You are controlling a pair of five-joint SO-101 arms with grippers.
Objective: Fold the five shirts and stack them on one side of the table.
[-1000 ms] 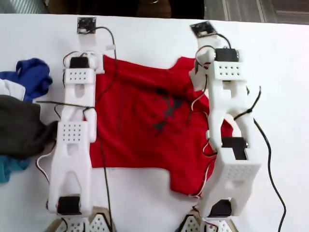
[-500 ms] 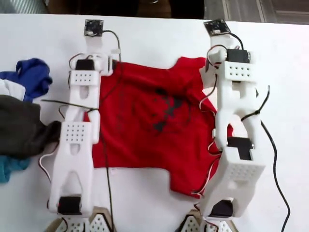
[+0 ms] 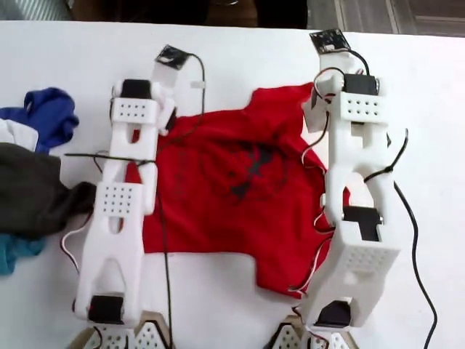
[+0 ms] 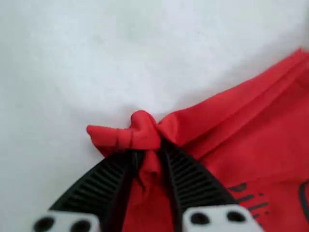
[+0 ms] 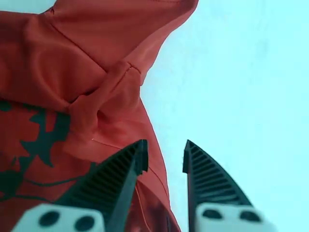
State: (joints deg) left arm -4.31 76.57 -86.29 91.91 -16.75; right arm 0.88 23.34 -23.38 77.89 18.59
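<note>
1. Heap of unfolded shirts, left edge of the white table [image 3: 240, 51]: a blue shirt [image 3: 47, 113] at the far end, a scrap of white cloth [image 3: 13, 134] beside it, a dark grey shirt [image 3: 29, 189] in the middle, a teal piece [image 3: 13, 253] nearest the arm bases. All crumpled and touching one another.

2. Left arm [image 3: 120, 211]: white, stretched away from its base, just beside the heap; the grey shirt touches its side. Left gripper [image 4: 148, 149]: black ribbed jaws pressed together on a bunched corner of the red shirt [image 3: 218, 211], a knot of cloth sticking out past the tips.

3. Red shirt: dark print [image 3: 251, 171] on the chest, lying mostly flat between the two arms. Far left corner pulled into creases at the left gripper; one sleeve juts toward the right arm's base.

4. Right arm [image 3: 356, 218]: white, lying over the shirt's right side. Right gripper [image 5: 165, 145]: jaws spread, gripping nothing; one jaw over red cloth, the other over bare table, the shirt's edge running between them. A folded sleeve seam lies just beyond the tips.

5. Black cable [image 3: 414, 247]: looping on the table to the right of the right arm.
</note>
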